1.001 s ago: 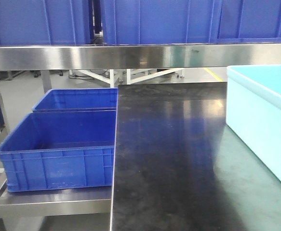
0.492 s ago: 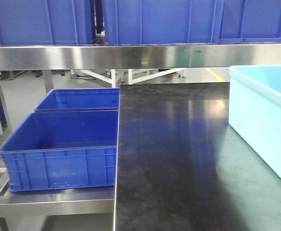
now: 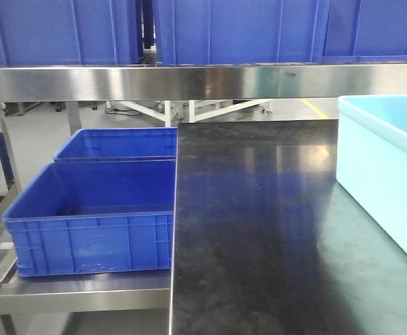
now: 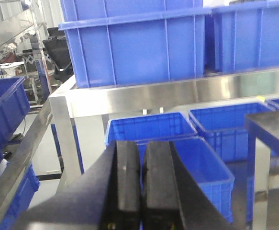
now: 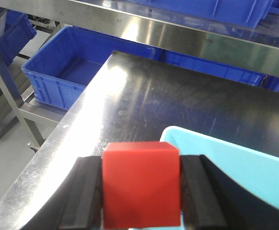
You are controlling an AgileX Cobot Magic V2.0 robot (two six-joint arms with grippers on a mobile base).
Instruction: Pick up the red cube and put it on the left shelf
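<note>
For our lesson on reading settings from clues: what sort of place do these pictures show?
Probably a factory or warehouse storage area. A long stainless steel shelf carries rows of blue plastic crates, a black-topped steel table stands by it, and the grey floor behind bears a yellow line.

The front view looks level along the black table top (image 3: 259, 230) toward the left shelf (image 3: 154, 82) across its far end. The left wrist view, close behind the left gripper (image 4: 141, 148), sits left of the table — facing that shelf. The right wrist view tilts down past the right gripper (image 5: 141, 191) and red cube (image 5: 141, 175) onto the table's far-left corner. All share the blue crates (image 3: 91, 223) left of it.
</note>
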